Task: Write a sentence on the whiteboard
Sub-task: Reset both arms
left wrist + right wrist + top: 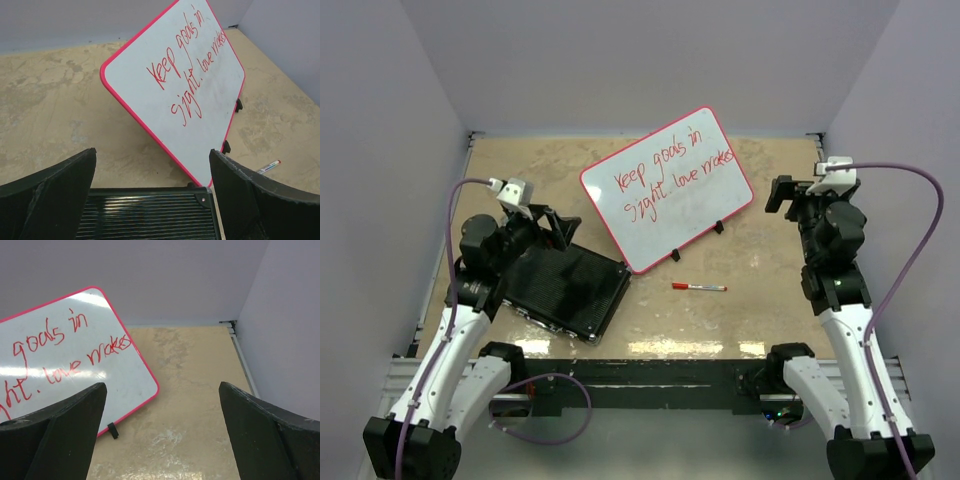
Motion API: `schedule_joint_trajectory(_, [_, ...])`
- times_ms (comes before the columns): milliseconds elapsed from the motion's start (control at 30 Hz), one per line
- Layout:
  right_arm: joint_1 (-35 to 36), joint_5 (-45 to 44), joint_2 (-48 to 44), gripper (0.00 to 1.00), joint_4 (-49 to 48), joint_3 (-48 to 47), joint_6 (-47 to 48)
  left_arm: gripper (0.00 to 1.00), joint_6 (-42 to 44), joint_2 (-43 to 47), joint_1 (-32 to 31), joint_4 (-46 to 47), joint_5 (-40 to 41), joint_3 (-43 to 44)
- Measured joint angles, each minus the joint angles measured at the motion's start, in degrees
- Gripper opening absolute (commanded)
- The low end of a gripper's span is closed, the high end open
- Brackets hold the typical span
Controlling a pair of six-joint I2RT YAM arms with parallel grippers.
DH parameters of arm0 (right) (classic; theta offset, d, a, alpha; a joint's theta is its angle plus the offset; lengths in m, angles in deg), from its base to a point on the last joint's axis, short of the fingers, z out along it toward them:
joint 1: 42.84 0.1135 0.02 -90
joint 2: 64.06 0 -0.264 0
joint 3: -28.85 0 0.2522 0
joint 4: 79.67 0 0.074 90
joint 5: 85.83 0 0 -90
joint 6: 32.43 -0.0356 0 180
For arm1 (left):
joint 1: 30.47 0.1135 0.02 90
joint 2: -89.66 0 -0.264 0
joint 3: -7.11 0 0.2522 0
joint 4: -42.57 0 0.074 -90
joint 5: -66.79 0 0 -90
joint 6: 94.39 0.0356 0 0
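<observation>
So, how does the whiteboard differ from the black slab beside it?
The whiteboard is white with a thin red rim; the black slab is dark all over. The whiteboard is smooth and carries red handwriting; the black slab is ribbed and shows no writing. In the top view the whiteboard looks larger than the black slab. Both are flat rectangles set askew on the table, the whiteboard propped up at a tilt.

Even, bright overhead light, soft shadows, mild glare across the whiteboard (75,360), frames sharp.
</observation>
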State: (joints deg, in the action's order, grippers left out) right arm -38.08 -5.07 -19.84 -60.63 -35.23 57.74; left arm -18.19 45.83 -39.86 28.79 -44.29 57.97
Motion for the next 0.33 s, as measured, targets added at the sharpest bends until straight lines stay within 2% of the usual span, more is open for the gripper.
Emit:
schedule_joint_trajectory(200, [-0.35,-0.55,0.81,0.99,-4.72,8.9,-1.31,0.99,0.11,0.0,0.0,-0.02,0.31,-0.07])
schedule_joint_trajectory(333, [-0.39,-0.72,0.52,0.99,-5.46,9.99,-1.79,0.99,0.11,-0.46,0.0,-0.02,0.33,-0.13])
